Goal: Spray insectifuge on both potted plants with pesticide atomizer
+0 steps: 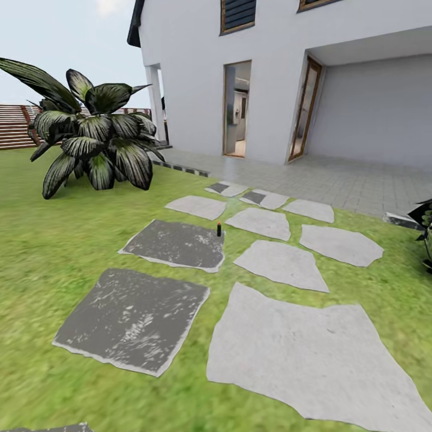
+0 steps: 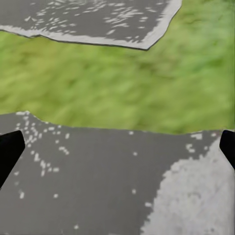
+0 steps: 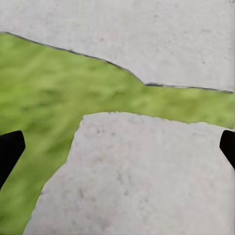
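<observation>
Grey stone pavers (image 1: 282, 264) cross the green lawn (image 1: 54, 252) toward a white house (image 1: 288, 72) in the head view. We note a small dark upright object with an orange top (image 1: 219, 228) standing at the edge of a dark paver (image 1: 174, 243); we judge it to be the pesticide atomizer, though it is too small to confirm. A large dark leafy bush (image 1: 96, 144) sits left, before a slatted fence (image 1: 15, 126). Potted plants: not identified.

Left gripper (image 2: 117, 147) hangs over a dark paver, right gripper (image 3: 117, 149) over a pale one; both sets of jaws stand wide apart, fingertips at the frame edges, holding nothing.

Step in hand, in our judgement: approach, before any pickup. Next move calls for driving forward along the pavers until the object is within reach.
</observation>
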Tool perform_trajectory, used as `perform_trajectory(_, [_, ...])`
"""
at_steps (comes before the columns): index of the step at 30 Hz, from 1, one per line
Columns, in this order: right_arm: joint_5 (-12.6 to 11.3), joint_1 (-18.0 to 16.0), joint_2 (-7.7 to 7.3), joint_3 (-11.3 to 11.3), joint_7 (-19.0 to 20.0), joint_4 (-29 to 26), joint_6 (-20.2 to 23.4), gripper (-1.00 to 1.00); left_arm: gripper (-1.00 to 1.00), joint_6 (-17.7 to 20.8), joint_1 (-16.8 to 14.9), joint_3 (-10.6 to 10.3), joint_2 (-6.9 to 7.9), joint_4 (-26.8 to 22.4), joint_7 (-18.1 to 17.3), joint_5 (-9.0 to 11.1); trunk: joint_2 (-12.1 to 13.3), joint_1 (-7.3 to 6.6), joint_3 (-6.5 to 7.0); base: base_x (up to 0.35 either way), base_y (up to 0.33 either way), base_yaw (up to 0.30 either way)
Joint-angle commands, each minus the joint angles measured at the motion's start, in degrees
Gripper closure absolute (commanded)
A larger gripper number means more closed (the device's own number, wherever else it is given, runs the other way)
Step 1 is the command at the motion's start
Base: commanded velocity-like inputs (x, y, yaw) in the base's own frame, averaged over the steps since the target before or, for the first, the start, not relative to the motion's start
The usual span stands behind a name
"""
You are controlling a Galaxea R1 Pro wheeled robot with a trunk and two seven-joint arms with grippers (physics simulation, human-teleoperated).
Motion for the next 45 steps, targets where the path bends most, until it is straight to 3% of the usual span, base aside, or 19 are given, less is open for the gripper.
perform_trajectory(1, [0.0,0.0,0.02,0.0,0.0,0.0,-0.2,-1.0,-1.0,-0.2,0.0,0.0,0.0,0.0,0.1,0.0,0.0,0.02,-0.05,0.333,-0.086,0.0])
perform_trajectory(45, [0.1,-0.1,0.21,0.0,-0.1,0.1,-0.2,-1.0,-1.0,-0.1,0.0,0.0,0.0,0.0,0.1,0.0,0.0,0.02,-0.05,0.334,-0.06,0.0])
